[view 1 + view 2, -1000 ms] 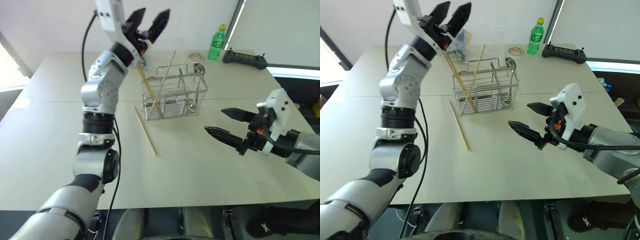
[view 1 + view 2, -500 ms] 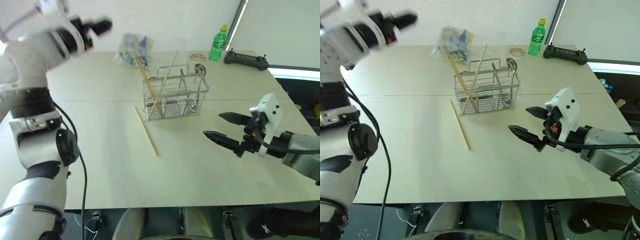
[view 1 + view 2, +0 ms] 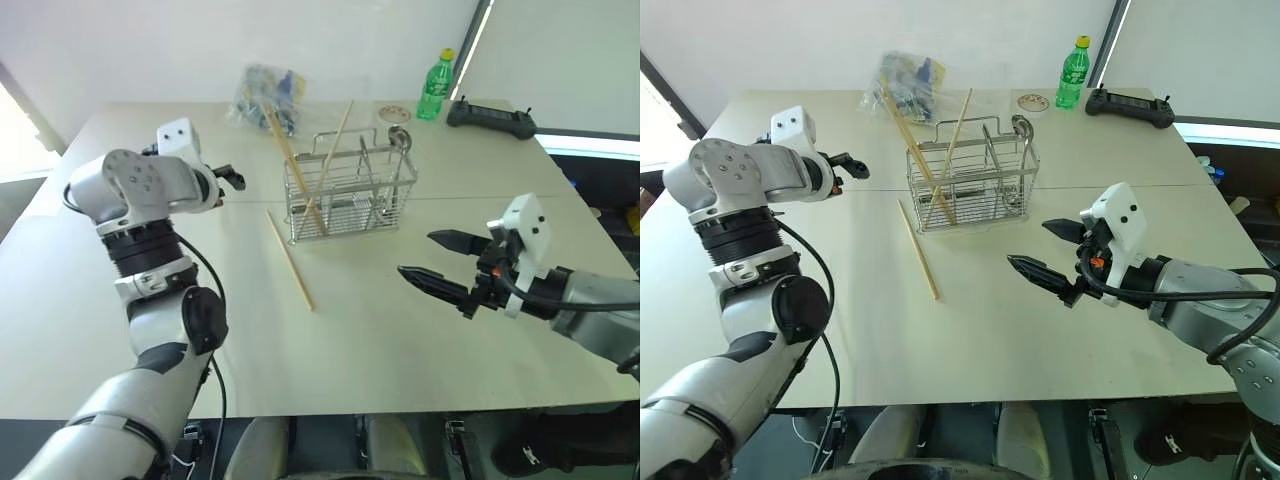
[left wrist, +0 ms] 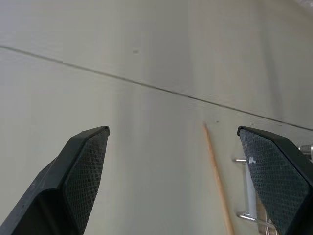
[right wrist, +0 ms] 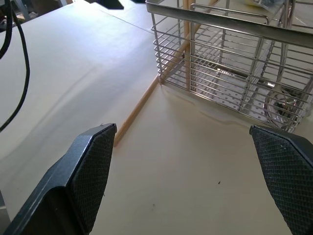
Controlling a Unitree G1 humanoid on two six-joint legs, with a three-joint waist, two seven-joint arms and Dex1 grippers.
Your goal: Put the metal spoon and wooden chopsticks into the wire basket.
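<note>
The wire basket (image 3: 350, 190) stands mid-table. Three wooden chopsticks (image 3: 298, 172) lean inside it, crossing below the rim. A fourth chopstick (image 3: 290, 260) lies flat on the table just in front of the basket's left corner; it also shows in the left wrist view (image 4: 215, 171). The metal spoon (image 3: 400, 138) stands in the basket's right end, bowl up. My left gripper (image 3: 232, 177) hangs open and empty left of the basket, tilted down toward the table. My right gripper (image 3: 415, 253) is open and empty right of the loose chopstick, facing the basket (image 5: 230, 58).
A clear plastic bag with blue contents (image 3: 265, 90) lies behind the basket. At the far right of the table are a green bottle (image 3: 434, 85), a small round disc (image 3: 393, 112) and a black controller (image 3: 490, 115). A seam (image 4: 146, 85) crosses the tabletop.
My left arm swung down from above the basket to its left, and its gripper now tips toward the table. The right gripper has barely shifted. Basket, spoon and chopsticks are unmoved.
</note>
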